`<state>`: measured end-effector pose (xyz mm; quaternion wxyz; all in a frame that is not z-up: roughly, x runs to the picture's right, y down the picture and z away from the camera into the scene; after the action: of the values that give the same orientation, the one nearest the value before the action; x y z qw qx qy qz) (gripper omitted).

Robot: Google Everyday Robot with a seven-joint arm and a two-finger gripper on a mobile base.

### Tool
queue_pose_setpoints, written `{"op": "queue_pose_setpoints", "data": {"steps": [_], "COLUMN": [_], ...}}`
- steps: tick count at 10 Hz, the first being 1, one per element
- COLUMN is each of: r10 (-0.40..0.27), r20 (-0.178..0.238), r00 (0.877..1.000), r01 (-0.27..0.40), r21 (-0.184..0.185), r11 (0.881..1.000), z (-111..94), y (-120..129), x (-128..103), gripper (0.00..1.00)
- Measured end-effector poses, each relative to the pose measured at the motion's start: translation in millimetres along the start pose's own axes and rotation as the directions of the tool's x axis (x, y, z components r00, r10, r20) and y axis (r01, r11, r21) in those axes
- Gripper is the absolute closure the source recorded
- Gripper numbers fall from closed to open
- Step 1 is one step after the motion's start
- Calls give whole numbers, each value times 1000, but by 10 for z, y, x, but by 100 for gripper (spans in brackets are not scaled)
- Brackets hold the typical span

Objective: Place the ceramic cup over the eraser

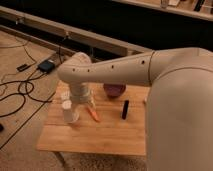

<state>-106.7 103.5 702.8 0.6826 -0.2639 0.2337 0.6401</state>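
The white ceramic cup [69, 111] stands upright on the left part of the wooden table [95, 136]. The black eraser [125, 109] lies on the table to the right of the cup, well apart from it. My gripper [78, 102] points down at the end of the big white arm, right beside the cup's upper right side. The wrist housing hides most of the gripper.
An orange carrot [93, 114] lies between the cup and the eraser. A dark maroon bowl [114, 90] sits at the back of the table. Cables and a black box [46, 65] lie on the floor to the left. My arm covers the table's right side.
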Motion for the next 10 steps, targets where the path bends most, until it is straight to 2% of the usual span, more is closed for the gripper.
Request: {"op": "queue_pose_setpoints", "data": {"steps": [8,10], "r10": [0,-15], "r20": [0,11], "r00": [1000,1000], "r01": [0,15], "r21": [0,-1], "r11": [1000,1000], "z": [-2,-14], "y": [0,28], "x": [-2,-57], "gripper": [35,35]}}
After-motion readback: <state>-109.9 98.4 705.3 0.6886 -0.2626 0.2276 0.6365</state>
